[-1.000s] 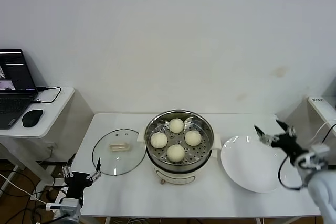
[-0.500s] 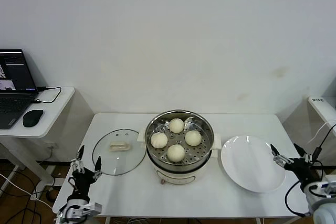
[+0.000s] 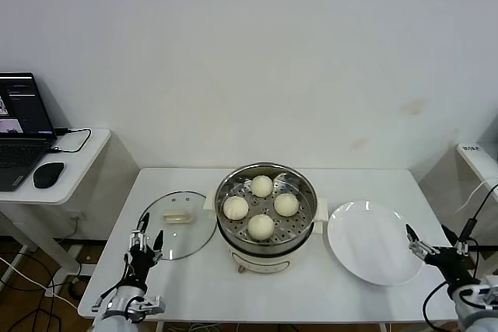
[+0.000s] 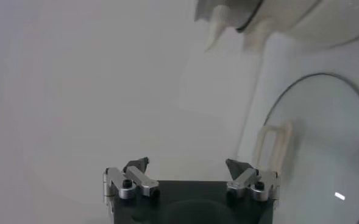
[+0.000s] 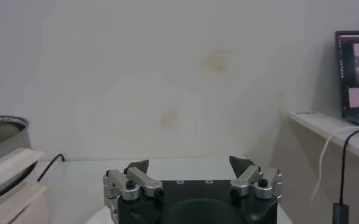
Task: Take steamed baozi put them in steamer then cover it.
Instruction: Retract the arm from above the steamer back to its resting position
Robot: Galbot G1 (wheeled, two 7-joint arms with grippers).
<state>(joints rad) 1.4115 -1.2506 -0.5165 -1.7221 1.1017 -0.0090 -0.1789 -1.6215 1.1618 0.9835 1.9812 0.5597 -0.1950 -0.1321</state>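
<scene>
The steamer [image 3: 306,225] stands mid-table, uncovered, with several cream-white baozi [image 3: 261,186] on its perforated tray. The glass cover [image 3: 191,235] lies flat on the table just left of it, cream handle [image 3: 176,218] up. My left gripper [image 3: 148,240] is open and empty at the table's front left edge, right by the cover's near rim. In the left wrist view the left gripper [image 4: 188,164] points at the back wall. My right gripper [image 3: 429,237] is open and empty, just off the front right corner; the right gripper [image 5: 189,163] faces the back wall.
An empty white plate [image 3: 366,246] lies right of the steamer, close to my right gripper. The white table [image 3: 194,281] has bare surface along its front. A side desk [image 3: 70,169] with a laptop [image 3: 19,126] and mouse [image 3: 47,175] stands far left.
The left gripper has lowered and moved in from by the table's left corner to the cover's near rim. The right gripper has drawn back from above the plate to the front right corner.
</scene>
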